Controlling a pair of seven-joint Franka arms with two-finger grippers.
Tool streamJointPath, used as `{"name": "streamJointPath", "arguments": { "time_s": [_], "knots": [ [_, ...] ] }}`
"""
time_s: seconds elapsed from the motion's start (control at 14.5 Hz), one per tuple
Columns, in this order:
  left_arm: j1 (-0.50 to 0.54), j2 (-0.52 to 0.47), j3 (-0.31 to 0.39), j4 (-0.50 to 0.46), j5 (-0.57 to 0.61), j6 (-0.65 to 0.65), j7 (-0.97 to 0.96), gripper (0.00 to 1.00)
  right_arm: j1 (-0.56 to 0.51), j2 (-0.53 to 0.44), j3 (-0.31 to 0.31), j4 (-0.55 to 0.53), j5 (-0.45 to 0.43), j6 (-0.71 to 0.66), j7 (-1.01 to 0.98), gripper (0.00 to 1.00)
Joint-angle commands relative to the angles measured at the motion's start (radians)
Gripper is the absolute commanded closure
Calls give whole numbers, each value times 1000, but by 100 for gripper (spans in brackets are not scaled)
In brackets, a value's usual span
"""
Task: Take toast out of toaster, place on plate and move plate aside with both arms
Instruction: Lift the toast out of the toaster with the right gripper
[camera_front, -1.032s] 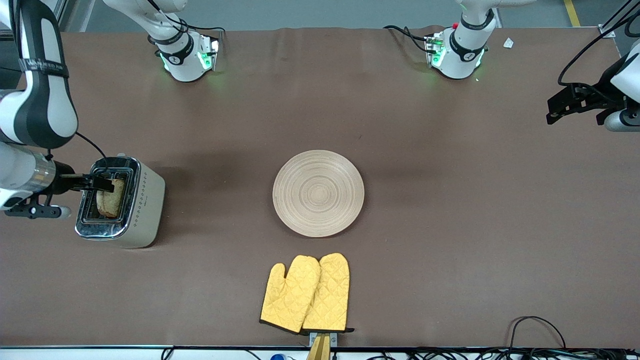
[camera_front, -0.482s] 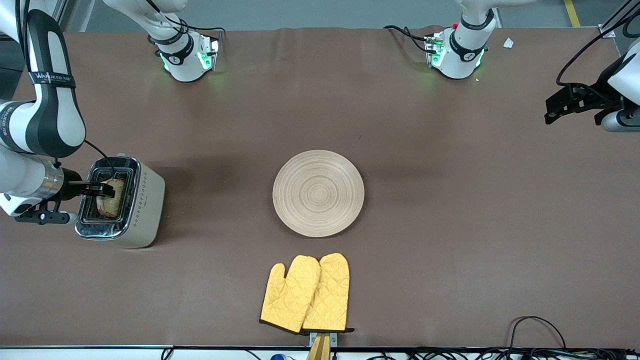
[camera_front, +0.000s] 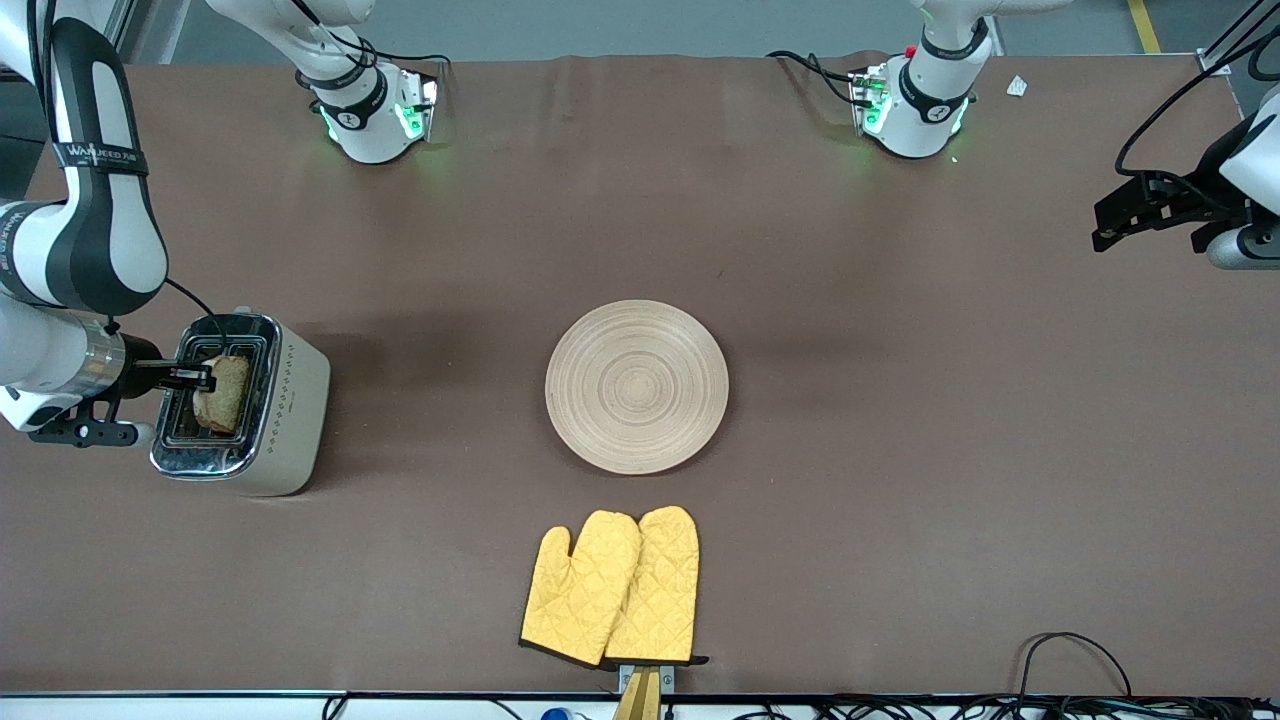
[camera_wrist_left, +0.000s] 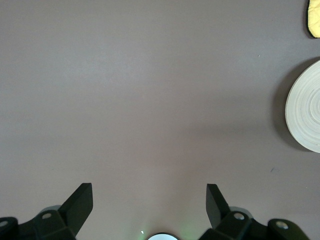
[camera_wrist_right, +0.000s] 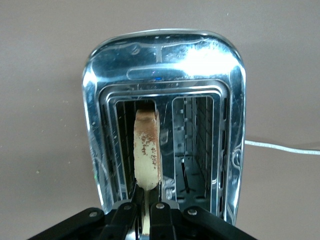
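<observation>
The right gripper (camera_front: 205, 377) pinches the toast (camera_front: 226, 393) standing in 1 slot of the toaster (camera_front: 285, 405). The left gripper (camera_wrist_left: 149, 201) waits with fingers spread over bare table (camera_front: 900, 450), well apart from the plate (camera_front: 637, 386).

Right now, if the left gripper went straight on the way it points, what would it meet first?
Probably bare tabletop: the open left gripper hangs over it, with the plate off to one side, out of that line.

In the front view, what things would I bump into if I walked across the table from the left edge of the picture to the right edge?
right gripper holding the toast → toaster → oven mitts → plate → left gripper, waiting in the air with its jaws open.
</observation>
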Motion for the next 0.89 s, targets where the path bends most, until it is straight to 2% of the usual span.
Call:
{"name": "streamJointPath", "arguments": {
  "time_s": [0.0, 0.21, 0.34, 0.55, 0.69, 0.83],
  "knots": [
    [1, 20, -1, 40, 0, -7, 9, 0, -1, -80, 22, 112, 2, -166, -5, 100],
    [-6, 22, -3, 40, -2, -7, 11, 0, 23, -126, 31, 218, 14, -317, -6, 100],
    [-8, 22, -7, 41, -2, -7, 11, 0, 23, -151, 20, 211, 174, -316, 8, 100],
    [-11, 26, -18, 55, -2, 0, 9, 0, 95, -143, 27, 116, 195, -201, 69, 100],
    [-8, 26, -18, 55, -3, 0, 11, 0, 188, -116, 25, 64, 215, -138, 84, 100],
    [-2, 26, -16, 55, -2, 0, 11, 0, 285, -73, 27, 28, 269, -58, 213, 100]
  ]
}}
